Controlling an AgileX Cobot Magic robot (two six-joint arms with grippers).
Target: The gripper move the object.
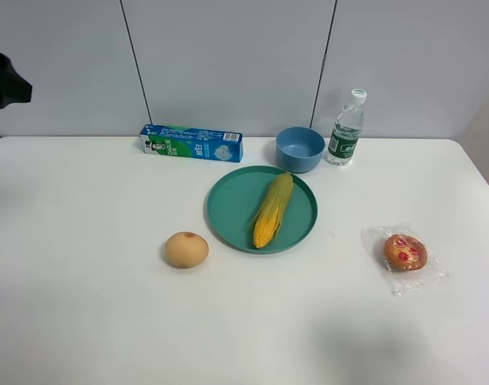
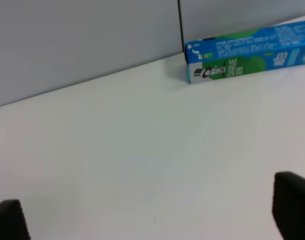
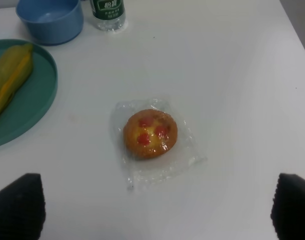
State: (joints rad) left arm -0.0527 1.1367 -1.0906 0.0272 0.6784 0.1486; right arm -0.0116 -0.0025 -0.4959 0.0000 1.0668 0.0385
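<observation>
The ear of corn [image 1: 272, 208] lies on a teal plate [image 1: 231, 210] at the middle of the white table, its yellow kernel end toward the front and its husk end toward the back. It also shows in the right wrist view [image 3: 7, 80], on the plate [image 3: 35, 100]. My left gripper [image 2: 151, 215] is open and empty over bare table at the far left, away from the corn. My right gripper [image 3: 155, 207] is open and empty above the table's right side, in front of a wrapped bun. A dark part of the left arm [image 1: 4, 80] shows at the left edge.
A tan egg-like ball [image 1: 186, 249] sits left of the plate. A blue-green box [image 1: 191, 143] [image 2: 247, 57], a blue bowl [image 1: 300, 148] [image 3: 50, 20] and a water bottle [image 1: 346, 128] [image 3: 107, 10] stand behind it. A wrapped bun [image 1: 405, 252] [image 3: 150, 134] lies at the right.
</observation>
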